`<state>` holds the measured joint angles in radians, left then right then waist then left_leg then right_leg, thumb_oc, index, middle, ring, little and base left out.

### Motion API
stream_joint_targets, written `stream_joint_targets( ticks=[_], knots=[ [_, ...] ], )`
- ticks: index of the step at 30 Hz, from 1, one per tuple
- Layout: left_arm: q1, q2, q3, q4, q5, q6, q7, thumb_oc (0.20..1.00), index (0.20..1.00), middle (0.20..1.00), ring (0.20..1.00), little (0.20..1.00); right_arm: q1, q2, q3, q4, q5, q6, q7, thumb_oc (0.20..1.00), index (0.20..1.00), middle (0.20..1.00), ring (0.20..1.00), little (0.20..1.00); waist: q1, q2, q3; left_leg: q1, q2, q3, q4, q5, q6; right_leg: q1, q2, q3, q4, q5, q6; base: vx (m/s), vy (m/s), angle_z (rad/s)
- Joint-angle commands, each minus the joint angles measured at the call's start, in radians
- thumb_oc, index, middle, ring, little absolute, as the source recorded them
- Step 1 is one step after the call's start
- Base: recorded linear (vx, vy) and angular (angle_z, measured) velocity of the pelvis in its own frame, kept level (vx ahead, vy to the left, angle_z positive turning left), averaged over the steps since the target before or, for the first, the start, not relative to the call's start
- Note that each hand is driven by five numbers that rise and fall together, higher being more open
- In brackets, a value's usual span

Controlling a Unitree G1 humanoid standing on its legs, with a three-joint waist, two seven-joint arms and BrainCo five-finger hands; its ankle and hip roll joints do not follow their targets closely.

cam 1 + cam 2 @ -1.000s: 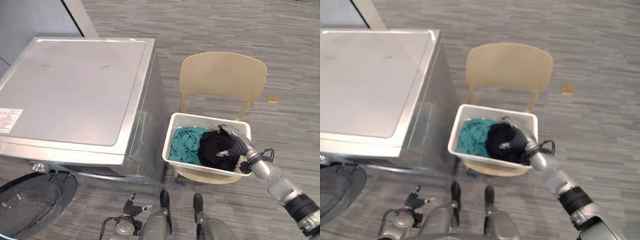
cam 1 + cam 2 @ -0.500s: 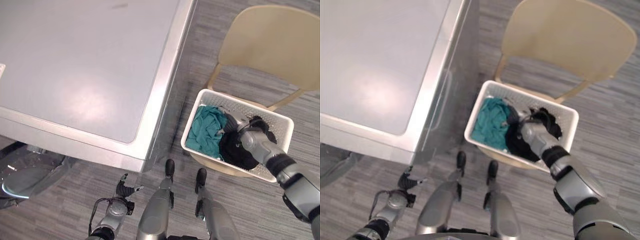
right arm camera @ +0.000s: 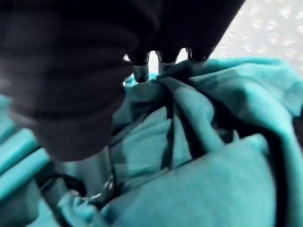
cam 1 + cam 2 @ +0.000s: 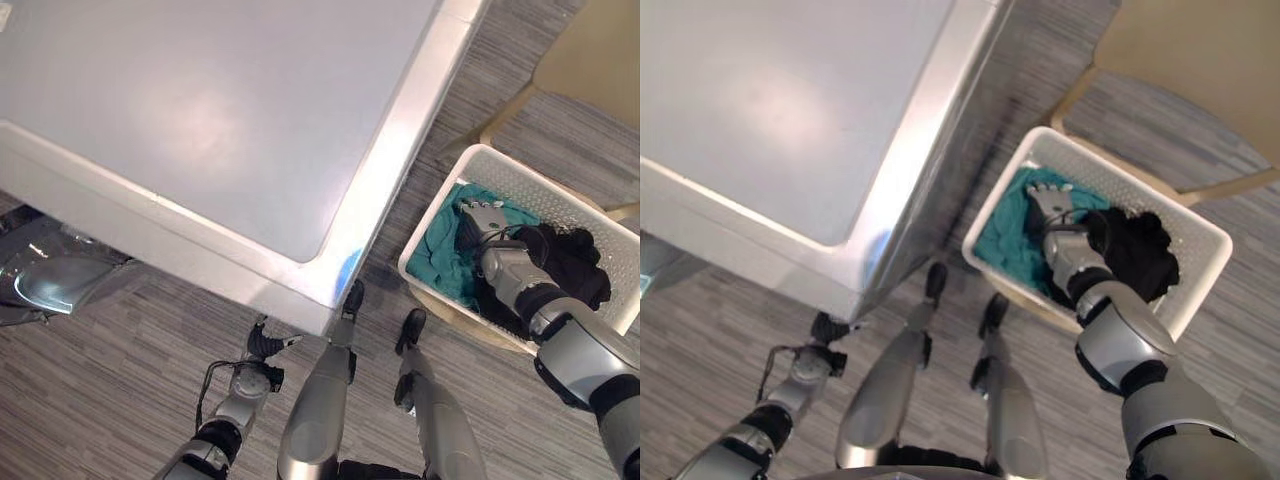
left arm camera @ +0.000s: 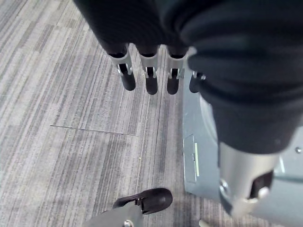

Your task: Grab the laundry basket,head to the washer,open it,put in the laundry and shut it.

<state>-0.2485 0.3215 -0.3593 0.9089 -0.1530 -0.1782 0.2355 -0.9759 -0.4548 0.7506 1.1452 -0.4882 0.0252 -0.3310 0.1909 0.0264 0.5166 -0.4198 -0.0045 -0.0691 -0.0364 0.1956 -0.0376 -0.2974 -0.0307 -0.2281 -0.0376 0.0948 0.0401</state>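
Note:
A white laundry basket (image 4: 1200, 228) stands on a tan chair beside the washer (image 4: 200, 110). In it a teal cloth (image 4: 1002, 243) lies on the washer's side and a black cloth (image 4: 1137, 252) on the far side. My right hand (image 4: 1053, 203) is on the teal cloth (image 3: 227, 156), open, with its straight fingers (image 3: 140, 72) and thumb pushed into the folds. The washer's round door (image 4: 52, 283) hangs open low at the front. Well above the floor in front of the washer, my left hand (image 4: 266, 347) is open and holds nothing, its fingers (image 5: 150, 78) straight.
The tan chair (image 4: 1200, 60) under the basket has its back on the far side. The washer's silver top corner (image 4: 335, 270) juts out close to the basket. Grey striped carpet (image 5: 61, 132) lies all around.
The camera has dipped and swung towards the washer and basket. My right hand has shifted from the black cloth onto the teal cloth. The left hand hangs as before.

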Motion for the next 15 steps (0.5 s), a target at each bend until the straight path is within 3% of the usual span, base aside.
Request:
stream_joint_targets(
  ticks=[1,4,9,15],
  knots=[
    [0.007,-0.008,-0.016,0.01,-0.013,-0.016,0.015,1.0,1.0,1.0,1.0,1.0,0.034,-0.021,0.018,-0.05,0.075,-0.021,0.019,0.2,0.2,0.2,0.2,0.2,0.0,0.011,-0.034,-0.012,-0.032,0.027,0.038,-0.059,-0.021,-0.074,-0.054,0.019,0.111,-0.082,0.068,0.0,-0.014,0.08],
    [0.013,-0.025,-0.009,0.011,-0.009,-0.005,0.007,1.0,1.0,1.0,1.0,1.0,0.089,-0.051,-0.07,-0.211,0.177,-0.045,-0.008,0.2,0.2,0.2,0.2,0.2,-0.016,0.006,-0.047,0.021,-0.034,0.024,0.0,-0.051,-0.028,-0.049,-0.056,0.013,0.097,-0.081,0.071,-0.02,-0.008,0.06],
    [0.022,-0.031,-0.002,-0.004,-0.009,-0.001,-0.001,1.0,1.0,1.0,1.0,1.0,0.134,-0.059,-0.164,-0.305,0.264,-0.067,-0.03,0.2,0.2,0.2,0.2,0.2,-0.029,-0.002,-0.065,0.046,-0.031,0.03,-0.007,-0.057,-0.027,-0.027,-0.057,0.012,0.082,-0.072,0.075,-0.02,0.005,0.01],
    [0.072,-0.031,0.045,-0.036,0.007,0.016,-0.025,1.0,1.0,1.0,1.0,1.0,0.327,-0.015,-0.387,-0.571,0.471,-0.15,-0.036,0.2,0.2,0.2,0.2,0.2,-0.06,-0.025,-0.121,0.14,-0.026,0.055,-0.014,-0.093,-0.015,0.058,-0.058,0.027,0.061,-0.07,0.082,0.02,0.022,-0.04]
  ],
)
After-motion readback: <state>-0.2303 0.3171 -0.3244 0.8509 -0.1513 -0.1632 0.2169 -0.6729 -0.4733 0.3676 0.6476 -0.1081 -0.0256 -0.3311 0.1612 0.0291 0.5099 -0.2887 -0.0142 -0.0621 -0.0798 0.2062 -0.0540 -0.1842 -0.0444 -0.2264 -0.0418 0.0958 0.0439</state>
